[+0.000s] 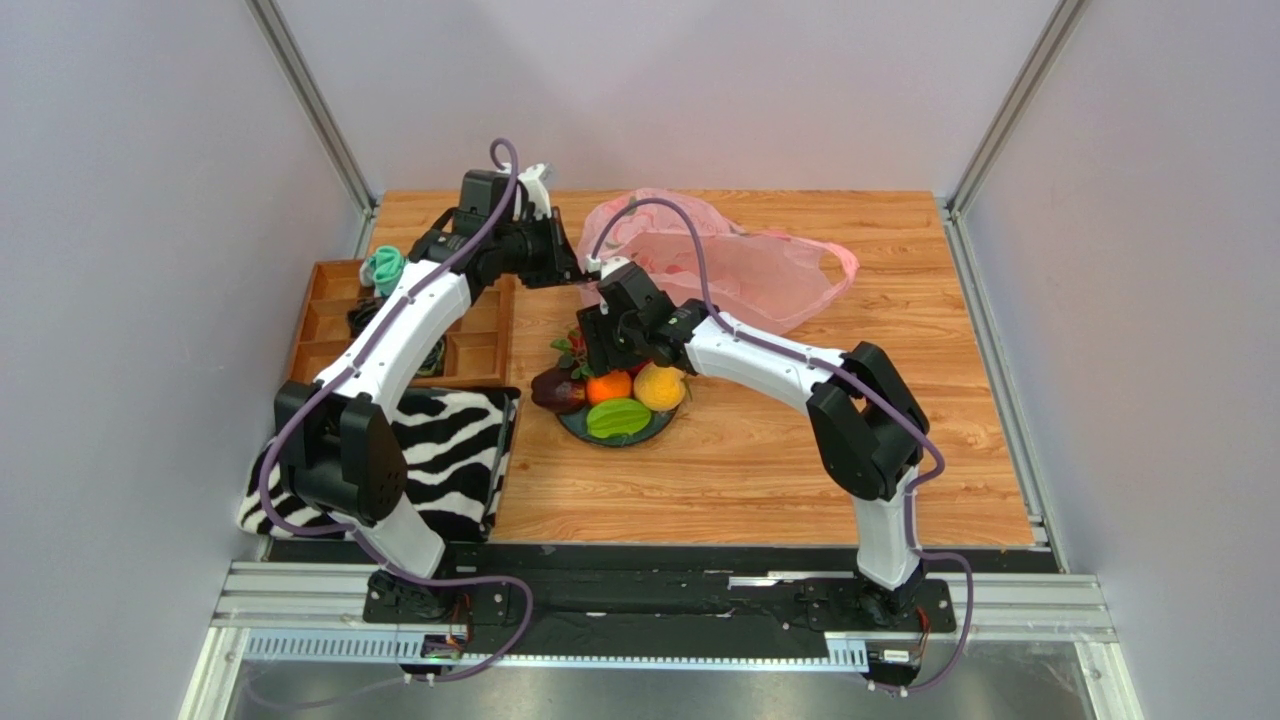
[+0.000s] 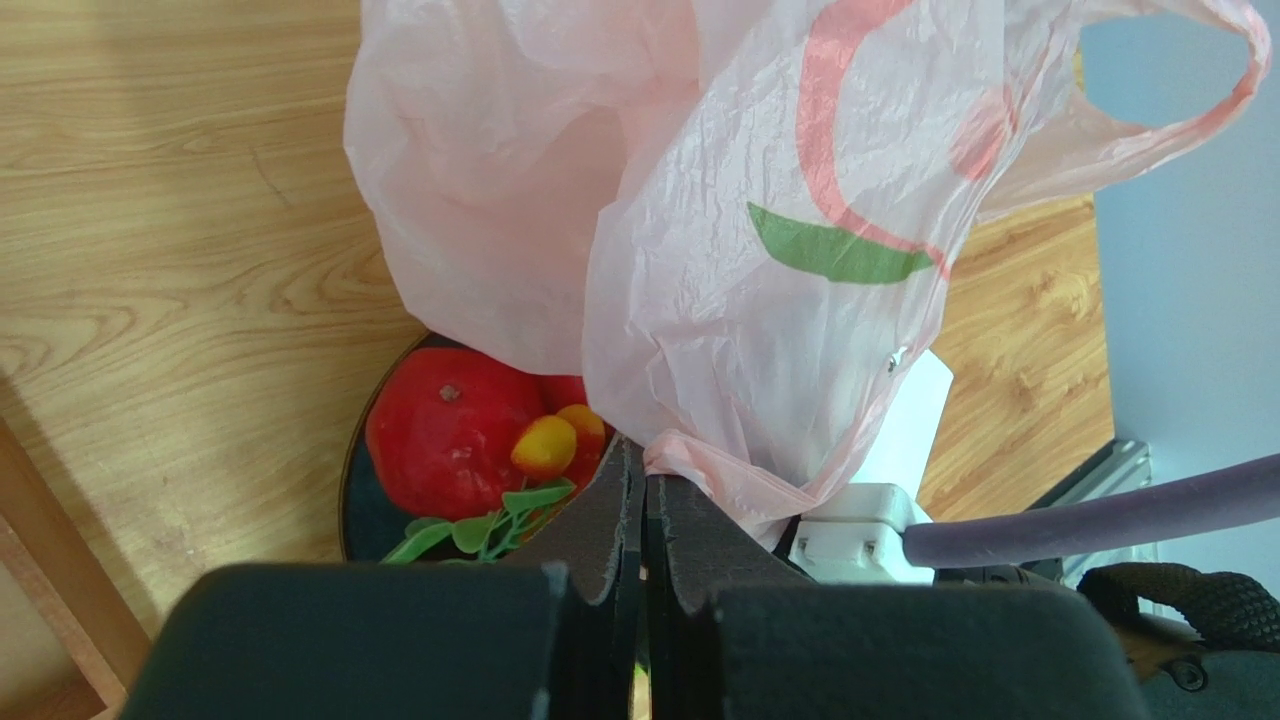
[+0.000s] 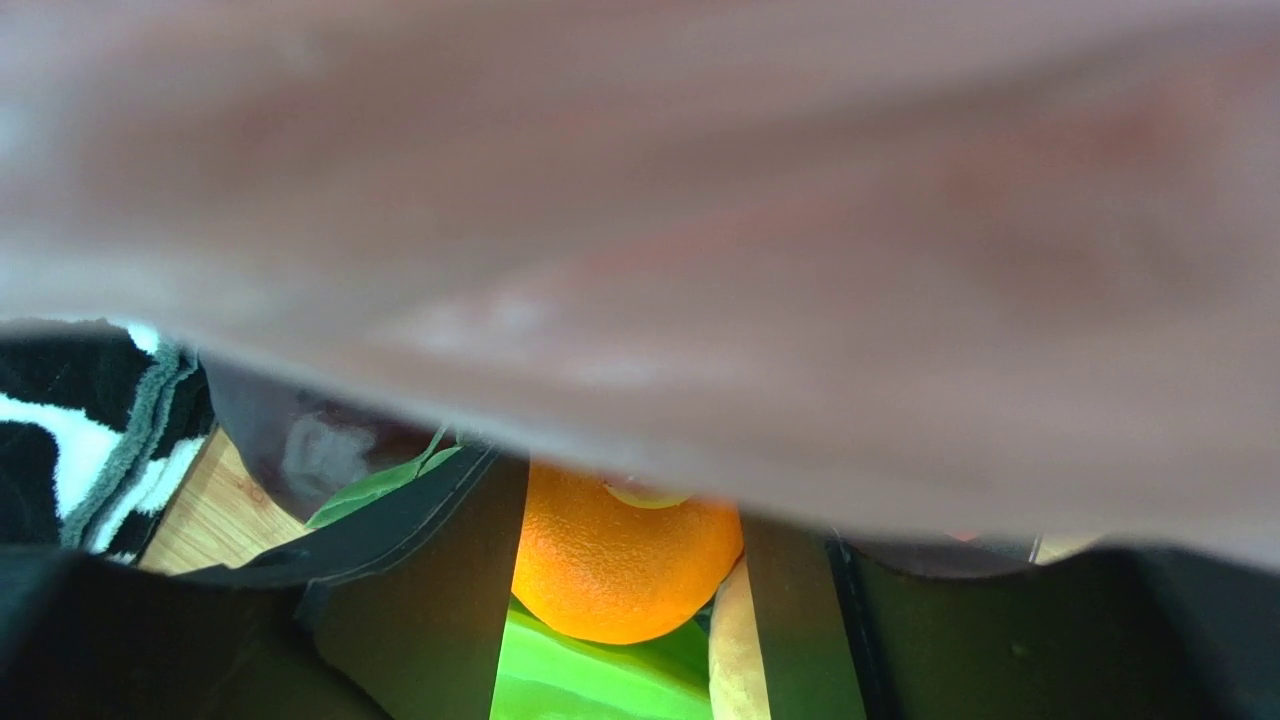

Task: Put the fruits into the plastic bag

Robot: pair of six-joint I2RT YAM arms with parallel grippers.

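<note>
The pink plastic bag (image 1: 736, 263) lies on the table behind the dark plate (image 1: 661, 428). My left gripper (image 1: 583, 275) is shut on the bag's near edge (image 2: 706, 465) and holds it up above the plate. On the plate are a dark purple fruit (image 1: 556, 395), an orange (image 1: 609, 387), a peach (image 1: 660, 387), a green fruit (image 1: 619, 420) and a red apple (image 2: 451, 428) beside small berries with leaves (image 2: 549, 446). My right gripper (image 1: 606, 357) is open just over the plate, its fingers on either side of the orange (image 3: 624, 563). Blurred bag film (image 3: 676, 225) covers the upper right wrist view.
A zebra-striped cloth (image 1: 451, 450) lies left of the plate. A wooden compartment tray (image 1: 338, 323) with a green item (image 1: 386, 267) stands at the far left. Grey walls enclose the table on three sides.
</note>
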